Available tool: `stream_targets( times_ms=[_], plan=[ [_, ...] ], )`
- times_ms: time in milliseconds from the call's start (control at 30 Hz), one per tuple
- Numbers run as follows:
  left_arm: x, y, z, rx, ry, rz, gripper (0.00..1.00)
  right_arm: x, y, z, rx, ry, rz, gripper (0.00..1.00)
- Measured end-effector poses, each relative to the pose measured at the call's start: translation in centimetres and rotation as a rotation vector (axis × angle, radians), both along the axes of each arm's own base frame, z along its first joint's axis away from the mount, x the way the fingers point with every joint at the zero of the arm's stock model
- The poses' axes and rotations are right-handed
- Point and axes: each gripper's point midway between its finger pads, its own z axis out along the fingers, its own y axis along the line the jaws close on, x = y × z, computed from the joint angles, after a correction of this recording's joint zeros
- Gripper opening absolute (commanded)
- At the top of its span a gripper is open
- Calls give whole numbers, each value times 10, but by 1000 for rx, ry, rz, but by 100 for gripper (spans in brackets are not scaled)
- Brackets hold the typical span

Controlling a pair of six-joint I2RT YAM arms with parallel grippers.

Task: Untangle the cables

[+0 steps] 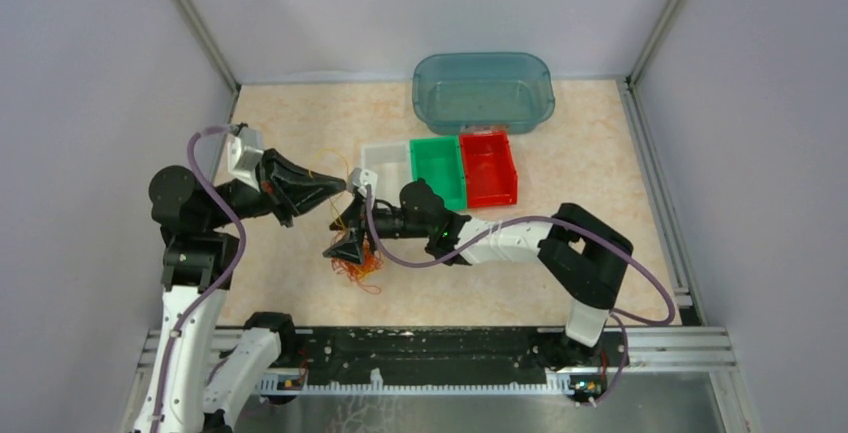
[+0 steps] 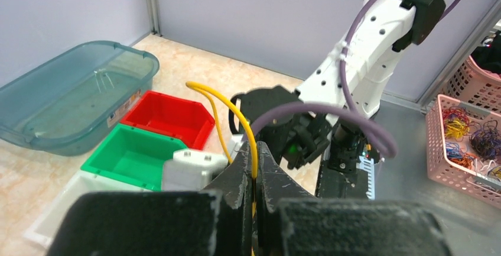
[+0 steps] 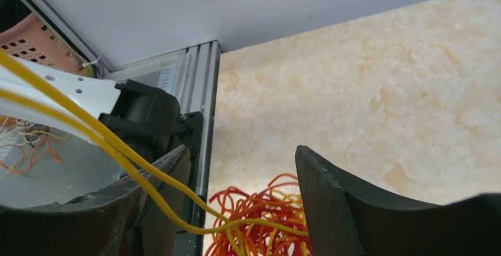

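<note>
Yellow wire pinched by the left gripper (image 2: 254, 156); right gripper (image 3: 239, 161) spread wide over the cables (image 3: 266, 217).
Left fingers (image 2: 235, 176) are clenched on a single yellow wire (image 2: 233, 111), which arches up out of them; right fingers (image 3: 331, 197) stand well apart and grasp nothing, with the red and orange clump low between them and yellow strands slanting past one finger into it; the clump lies on the table (image 1: 600, 153), on the arm-base side of the green bin and to its left; the left gripper's tip is left of the green bin, beyond the clump; a white bin (image 1: 388, 161) touches the green bin's left side, a red bin (image 1: 488, 165) its right; a teal tub (image 1: 483, 88) sits beyond the green bin, toward the back wall.
</note>
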Motion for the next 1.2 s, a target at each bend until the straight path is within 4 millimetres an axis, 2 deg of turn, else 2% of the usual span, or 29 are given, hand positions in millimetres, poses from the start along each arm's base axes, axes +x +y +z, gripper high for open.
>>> stream_targets(
  times_ms=[200,300,467,700,1033,1200],
  plan=[
    [-2,0,20,-15,-38,-3,0,2,-2,-27,-13,40,-54,57],
    [-2,0,31,-20,-63,0,0,3,-7,-35,-11,49,-79,56],
    [-3,3,59,-40,-152,37,0,3,-18,-55,-26,76,-117,56],
    [-4,10,110,-76,-327,123,0,2,-36,-92,-82,130,-173,56],
    [20,31,173,-120,-557,335,0,9,-39,-96,-87,135,-219,57],
    [28,44,195,-140,-632,443,0,11,-41,-96,-88,134,-240,58]
  ],
)
